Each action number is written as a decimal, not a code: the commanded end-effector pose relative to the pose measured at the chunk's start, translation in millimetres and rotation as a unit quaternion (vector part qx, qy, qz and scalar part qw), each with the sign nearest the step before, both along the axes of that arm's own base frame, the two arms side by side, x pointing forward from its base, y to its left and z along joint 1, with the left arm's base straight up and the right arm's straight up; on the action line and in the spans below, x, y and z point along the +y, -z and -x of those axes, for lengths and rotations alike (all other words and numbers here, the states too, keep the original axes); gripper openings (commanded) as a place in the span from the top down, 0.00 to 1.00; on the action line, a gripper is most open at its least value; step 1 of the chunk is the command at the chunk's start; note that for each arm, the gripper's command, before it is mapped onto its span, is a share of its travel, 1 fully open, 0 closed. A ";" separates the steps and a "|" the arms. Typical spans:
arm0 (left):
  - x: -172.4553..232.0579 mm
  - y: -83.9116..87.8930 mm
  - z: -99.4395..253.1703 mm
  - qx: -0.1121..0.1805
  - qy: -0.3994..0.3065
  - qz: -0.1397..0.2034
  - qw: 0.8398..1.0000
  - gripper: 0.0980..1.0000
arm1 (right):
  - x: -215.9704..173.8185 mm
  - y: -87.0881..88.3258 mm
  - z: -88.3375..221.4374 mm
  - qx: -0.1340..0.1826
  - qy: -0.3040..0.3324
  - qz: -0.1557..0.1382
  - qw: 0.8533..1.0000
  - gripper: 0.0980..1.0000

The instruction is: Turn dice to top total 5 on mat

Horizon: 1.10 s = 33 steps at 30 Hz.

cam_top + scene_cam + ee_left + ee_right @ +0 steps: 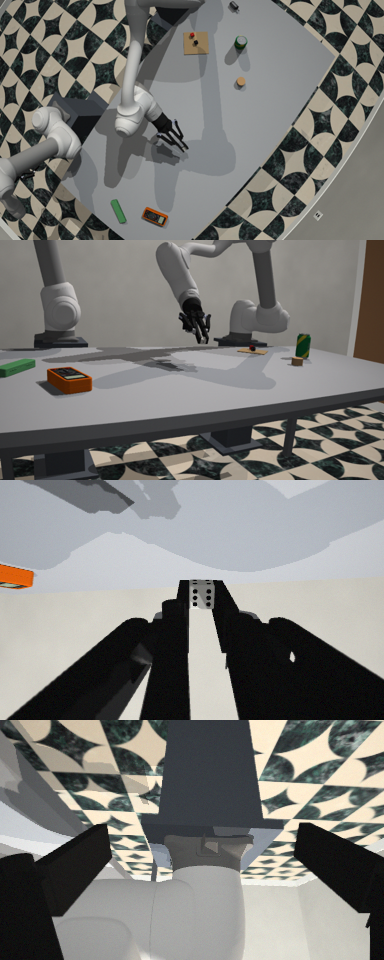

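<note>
White die (184, 148) (203, 340) (201, 595) between left gripper's (184, 148) (202, 340) (201, 594) fingertips

Left arm (133, 56) (178, 271): one, bent, its wrist above and behind the gripper. Left gripper (184, 148) (202, 339) (201, 594): one, black, slanting downward, fingers close together and clamped at the tips. Right arm (33, 155) (60, 310) (210, 910): one, folded. Right gripper (35, 170) (203, 840): one, black, fingers spread wide, nothing between the tips.

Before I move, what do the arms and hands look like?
Both arms are smooth, rounded white-grey tubes on dark pedestals. The left hand and right hand are black, with slim, flat fingers.
</note>
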<state>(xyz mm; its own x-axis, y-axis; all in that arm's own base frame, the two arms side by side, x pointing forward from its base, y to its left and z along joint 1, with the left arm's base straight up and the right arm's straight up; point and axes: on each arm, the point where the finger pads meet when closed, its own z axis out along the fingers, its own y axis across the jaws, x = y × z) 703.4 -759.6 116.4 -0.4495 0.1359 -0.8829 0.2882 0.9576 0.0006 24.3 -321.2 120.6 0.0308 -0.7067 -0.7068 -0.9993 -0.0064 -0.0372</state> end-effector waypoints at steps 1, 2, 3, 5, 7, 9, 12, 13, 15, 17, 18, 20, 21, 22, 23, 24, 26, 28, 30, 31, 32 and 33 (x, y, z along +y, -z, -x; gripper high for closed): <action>-0.5 -1.2 0.5 0.000 0.001 0.001 1.000 0.91 | -0.3 -0.4 -0.1 0.000 0.000 0.000 1.000 0.00; -0.6 -1.2 0.6 0.000 0.001 0.001 1.000 0.91 | -0.3 -0.4 -0.1 0.000 0.000 0.000 1.000 0.00; -0.6 -1.2 0.6 0.000 0.001 0.001 1.000 0.91 | -0.3 -0.4 -0.1 0.000 0.000 0.000 1.000 0.00; -0.6 -1.2 0.6 0.000 0.001 0.001 1.000 0.91 | -0.3 -0.4 -0.1 0.000 0.000 0.000 1.000 0.00; -0.6 -0.8 0.6 0.000 0.001 0.001 1.000 0.91 | -0.3 -0.4 -0.1 0.000 0.000 0.000 1.000 0.00; -0.5 0.5 0.6 0.000 0.001 0.001 1.000 0.91 | -0.3 -0.4 -0.1 0.000 0.000 0.000 1.000 0.00; -0.5 1.7 0.6 0.000 0.001 0.001 1.000 0.91 | -0.3 -0.4 -0.1 0.000 0.000 0.000 1.000 0.00; -0.5 3.1 0.6 0.000 0.000 0.000 1.000 0.91 | -0.3 -0.4 -0.1 0.000 0.000 0.000 1.000 0.00; -0.5 6.8 0.6 0.000 0.000 0.000 1.000 0.91 | -0.3 -0.4 -0.1 0.000 0.000 0.000 1.000 0.00; -0.4 11.8 0.6 0.000 0.000 0.000 1.000 0.91 | -0.3 -0.4 -0.1 0.000 0.000 0.000 1.000 0.00; -0.4 14.7 0.7 0.000 0.000 0.000 1.000 0.91 | -0.3 -0.4 -0.1 0.000 0.000 0.000 1.000 0.00; -0.3 21.2 0.7 0.000 0.000 0.000 1.000 0.91 | -0.3 -0.4 -0.1 0.000 0.000 0.000 1.000 0.00; -0.2 24.9 0.7 0.000 0.000 0.000 1.000 0.91 | -0.3 -0.4 -0.1 0.000 0.000 0.000 1.000 0.00; -0.2 28.6 0.7 0.000 0.000 0.000 1.000 0.91 | -0.3 -0.4 -0.1 0.000 0.000 0.000 1.000 0.00; -0.1 32.5 0.7 0.000 0.000 0.000 1.000 0.91 | -0.3 -0.4 -0.1 0.000 0.000 0.000 1.000 0.00; -0.1 36.5 0.7 0.000 0.000 0.000 1.000 0.91 | -0.3 -0.4 -0.1 0.000 0.000 0.000 1.000 0.00; 0.0 44.4 0.7 0.000 0.000 0.000 1.000 0.91 | -0.3 -0.4 -0.1 0.000 0.000 0.000 1.000 0.00; 0.0 44.4 0.7 0.000 0.000 0.000 1.000 0.91 | -0.3 -0.4 -0.1 0.000 0.000 0.000 1.000 0.00; 0.1 52.1 0.8 0.000 0.000 0.000 1.000 0.91 | -0.3 -0.4 -0.1 0.000 0.000 0.000 1.000 0.00; 0.2 55.7 0.8 0.000 0.000 0.000 1.000 0.91 | -0.3 -0.4 -0.1 0.000 0.000 0.000 1.000 0.00; 0.2 59.0 0.8 0.000 0.000 0.000 1.000 0.91 | -0.3 -0.4 -0.1 0.000 0.000 0.000 1.000 0.00; 0.2 62.0 0.8 0.000 0.000 0.000 1.000 0.91 | -0.3 -0.4 -0.1 0.000 0.000 0.000 1.000 0.00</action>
